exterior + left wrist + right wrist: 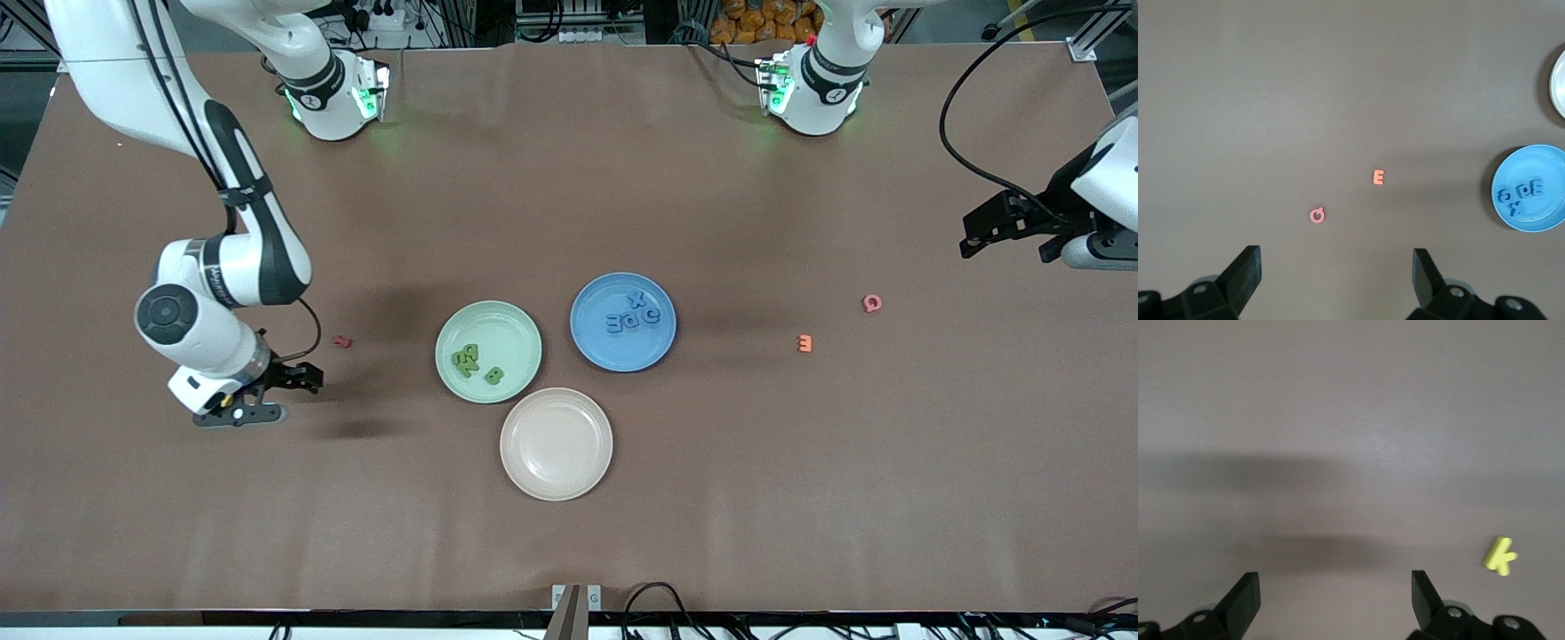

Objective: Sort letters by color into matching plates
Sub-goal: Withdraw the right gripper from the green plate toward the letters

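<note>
Blue letters (633, 314) reading X, E, O and C fill the blue plate (594, 336), green ones (474, 361) the mint plate (507, 324), the beige plate (556, 444) nearest the camera, as the left gripper (1337, 283) hangs spread above a pink Q (872, 303) and orange E (805, 342), the right gripper (1335, 603) likewise spread near a yellow K (1499, 556).

High front view facing both bases; wrist views downward, left sharing the blue plate (622, 322).
</note>
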`<move>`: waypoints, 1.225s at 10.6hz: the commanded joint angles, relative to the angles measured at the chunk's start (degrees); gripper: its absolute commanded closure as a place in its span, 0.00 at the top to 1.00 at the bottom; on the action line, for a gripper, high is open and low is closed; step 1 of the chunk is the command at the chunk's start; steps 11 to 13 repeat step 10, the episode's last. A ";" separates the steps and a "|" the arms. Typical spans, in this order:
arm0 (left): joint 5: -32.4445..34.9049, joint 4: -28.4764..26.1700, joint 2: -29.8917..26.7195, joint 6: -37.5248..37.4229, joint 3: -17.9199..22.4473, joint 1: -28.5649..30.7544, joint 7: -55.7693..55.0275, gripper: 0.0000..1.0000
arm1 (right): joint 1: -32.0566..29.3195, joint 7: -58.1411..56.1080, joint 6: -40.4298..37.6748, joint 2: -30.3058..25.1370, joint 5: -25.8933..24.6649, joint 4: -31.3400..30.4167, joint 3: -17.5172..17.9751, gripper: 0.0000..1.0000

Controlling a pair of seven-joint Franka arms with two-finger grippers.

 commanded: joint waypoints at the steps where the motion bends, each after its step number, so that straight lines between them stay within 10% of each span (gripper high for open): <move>1: -0.90 0.34 0.21 0.77 0.02 -0.07 0.16 1.00 | -2.15 -2.39 -3.03 -2.47 -1.64 -0.39 -0.52 1.00; 10: -0.72 0.69 1.18 1.04 0.20 0.37 -0.10 1.00 | -4.53 -1.78 -41.67 -16.88 -1.38 15.75 -1.05 1.00; 13: -0.72 0.69 1.18 1.04 0.20 0.37 -0.10 1.00 | -4.53 -1.78 -41.67 -16.88 -1.38 15.75 -1.05 1.00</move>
